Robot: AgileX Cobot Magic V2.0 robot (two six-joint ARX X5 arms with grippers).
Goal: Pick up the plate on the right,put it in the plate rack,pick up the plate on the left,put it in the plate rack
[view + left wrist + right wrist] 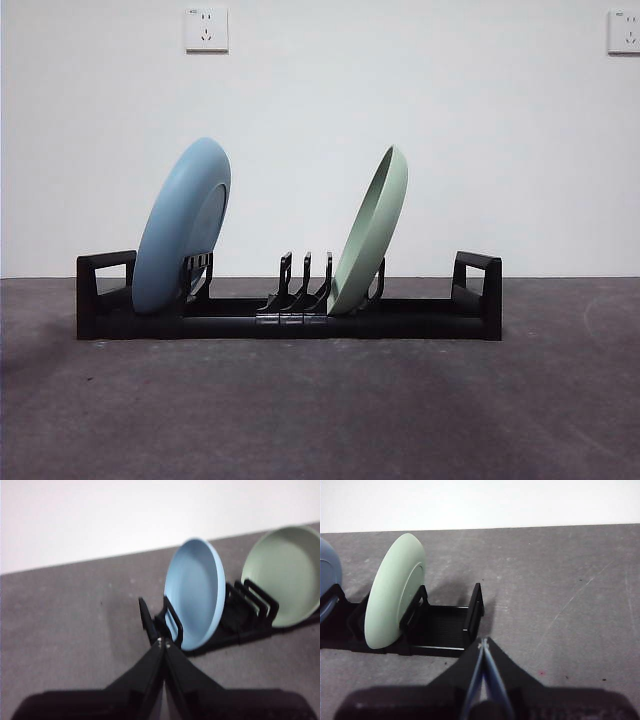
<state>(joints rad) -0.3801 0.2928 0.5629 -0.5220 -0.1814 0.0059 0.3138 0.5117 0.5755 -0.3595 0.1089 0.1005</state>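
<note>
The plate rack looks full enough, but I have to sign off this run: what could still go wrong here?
1. The blue plate and the green plate both stand tilted in the plate rack, propped against single prongs; a knock might tip either.
2. The left claw is shut, raised over the table and clear of the rack, so only a careless move back in could nudge it.

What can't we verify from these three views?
- Blue plate: the right wrist view's edge cuts it off.
- Green plate: cropped by the left wrist view's edge, and blurred.
- Left gripper, right gripper: absent from the front view, so their height over the table is unclear.
</note>
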